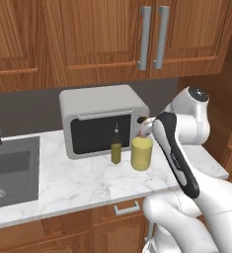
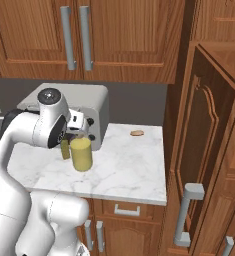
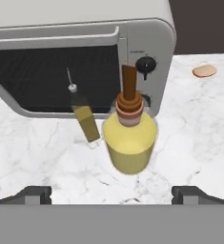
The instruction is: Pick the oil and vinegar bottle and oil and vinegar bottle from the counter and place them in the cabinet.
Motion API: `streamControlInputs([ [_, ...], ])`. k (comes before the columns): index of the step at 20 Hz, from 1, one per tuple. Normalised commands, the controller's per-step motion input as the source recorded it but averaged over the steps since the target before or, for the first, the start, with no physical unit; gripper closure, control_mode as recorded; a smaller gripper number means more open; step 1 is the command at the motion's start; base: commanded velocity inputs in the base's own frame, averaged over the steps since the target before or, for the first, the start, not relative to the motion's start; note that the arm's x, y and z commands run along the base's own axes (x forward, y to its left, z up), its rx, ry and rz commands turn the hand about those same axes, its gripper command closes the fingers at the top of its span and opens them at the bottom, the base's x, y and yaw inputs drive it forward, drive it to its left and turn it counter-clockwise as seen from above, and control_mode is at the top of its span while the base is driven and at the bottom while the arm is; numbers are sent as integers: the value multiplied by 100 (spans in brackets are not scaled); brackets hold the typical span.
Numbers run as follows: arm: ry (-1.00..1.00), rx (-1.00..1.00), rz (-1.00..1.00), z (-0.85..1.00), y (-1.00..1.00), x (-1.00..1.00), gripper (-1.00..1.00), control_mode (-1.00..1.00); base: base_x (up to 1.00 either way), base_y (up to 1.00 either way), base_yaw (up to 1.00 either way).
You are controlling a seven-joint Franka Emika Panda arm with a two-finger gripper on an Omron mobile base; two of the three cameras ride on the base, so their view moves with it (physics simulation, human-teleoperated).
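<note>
Gripper (image 3: 111, 193) spread wide, holding nothing, fingertips (image 3: 35, 194) apart on either side of the round bottle (image 3: 129, 143), poised above and short of it, no contact visible. Round bottle upright on the marble counter (image 1: 83, 180), pale yellow liquid, brown neck. Slim green bottle (image 3: 86, 121) just beside it on its left, thin spout up, small gap between the two. Both just in front of the grey microwave (image 1: 100, 118), which closes off the room behind them; its dark door and knob (image 3: 145, 64) right behind the round bottle's neck.

Bare marble in front of the bottles up to the counter's front edge, and more to their right up to the end of the counter. Small flat brown disc (image 2: 136, 133) lying far back on that side, well apart from the bottles. Sink (image 1: 11, 170) sunk into the counter well to the left. Tall wooden cabinet (image 2: 209, 150) rising at the counter's right end, grey bar handle (image 2: 186, 215) low on its door. Wall cupboards (image 1: 102, 34) overhead, above the microwave.
</note>
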Motion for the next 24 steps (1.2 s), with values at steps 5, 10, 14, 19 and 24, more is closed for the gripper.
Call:
streamControlInputs([
  [5, 1, -2, -5, -7, 0, 19, -100, -100, 0, 0, 0],
  [10, 3, -5, -1, -20, 0, 7, -100, -100, 0, 0, 0],
  [14, 2, -4, 0, -23, 0, 8, -100, -100, 0, 0, 0],
  [19, 0, -1, 0, -10, 0, 15, -100, -100, 0, 0, 0],
  [24, 0, 0, 0, -9, 0, 17, -100, -100, 0, 0, 0],
])
